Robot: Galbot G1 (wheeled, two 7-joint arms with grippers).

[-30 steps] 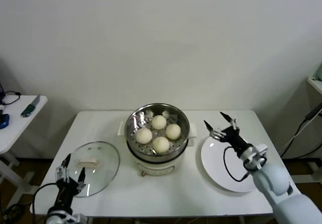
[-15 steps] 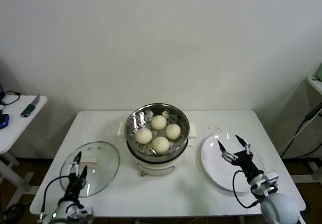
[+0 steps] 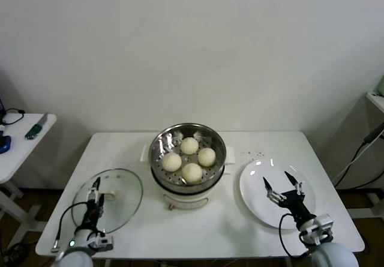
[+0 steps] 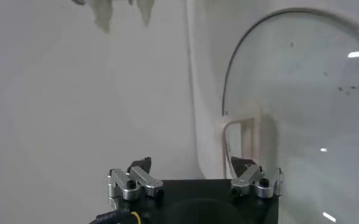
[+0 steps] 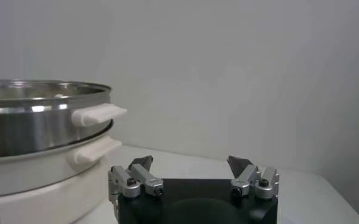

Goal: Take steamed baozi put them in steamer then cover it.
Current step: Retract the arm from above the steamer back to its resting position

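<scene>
A: Item one, steamer [image 3: 187, 165]?
B: Centre of the head frame, on the white table [image 3: 240, 231]. Shiny steel pot on a white base, side handles; uncovered. Its rim and a handle also fill the left of the right wrist frame.
A: Contents?
B: Four steamed baozi [image 3: 191, 172] on the perforated tray, clustered close together.
A: Cover?
B: Glass lid [image 3: 117, 195], lying flat on the table at lower left, apart from the steamer, pale handle on top.
A: Left gripper [image 3: 95, 200]?
B: Bottom left, over the lid. Fingers spread apart, holding nothing; the lid's rim passes just beyond them in the left wrist frame.
A: Right gripper [image 3: 280, 186]?
B: Lower right, over the white plate [image 3: 258, 204]. Fingers wide apart, holding nothing.
A: Other entries?
B: A small side table [image 3: 18, 144] at the left edge, with a few small objects too small to identify.
</scene>
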